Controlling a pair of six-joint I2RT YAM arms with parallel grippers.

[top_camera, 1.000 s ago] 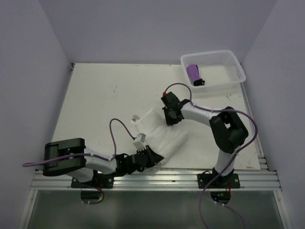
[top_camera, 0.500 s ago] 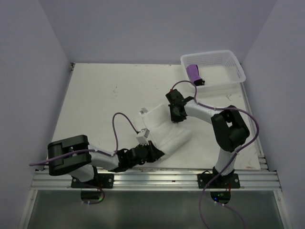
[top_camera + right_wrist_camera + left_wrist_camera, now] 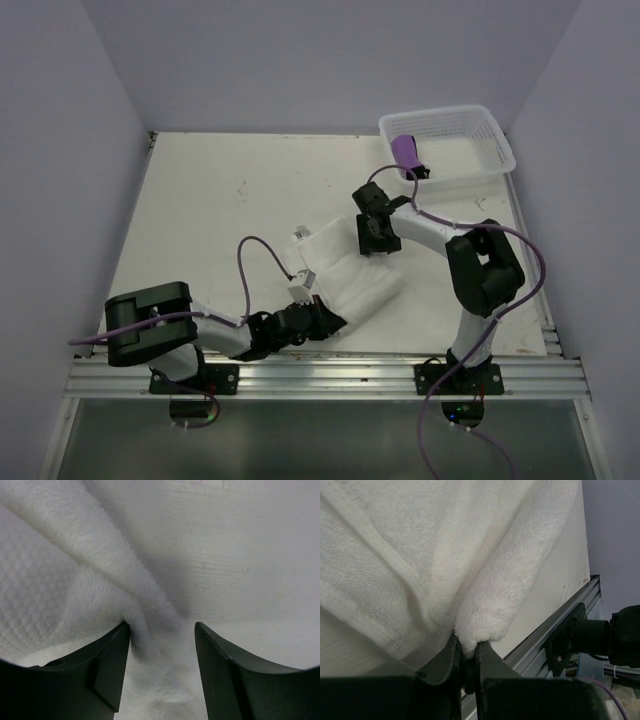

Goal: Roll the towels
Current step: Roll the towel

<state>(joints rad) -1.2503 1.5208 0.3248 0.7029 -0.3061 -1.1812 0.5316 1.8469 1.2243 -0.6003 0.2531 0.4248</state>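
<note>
Hard to read from above: the fingertips of the left claw (image 3: 322, 322), buried under its own black wrist at the near corner of the white towel (image 3: 350, 275). From the left wrist camera, plainly narrow, pinching a plush fold of that towel's edge with cloth squeezed between both fingers. Likewise masked from above, the right claw (image 3: 374, 238) at the towel's far corner; from the right wrist camera, spread apart astride a raised ridge of cloth, clamping nothing. White towel rumpled and partly folded, mid-bench between the two claws, its underside and inner layers out of sight. Purple towel (image 3: 407, 152) rolled up inside the basket (image 3: 490, 135) at the far right corner, its near end dark and half screened by the perforated wall. Near corner of the white towel close to the metal rail (image 3: 330, 372) along the front. Bare bench (image 3: 220, 200) to the left and behind the white towel.
</note>
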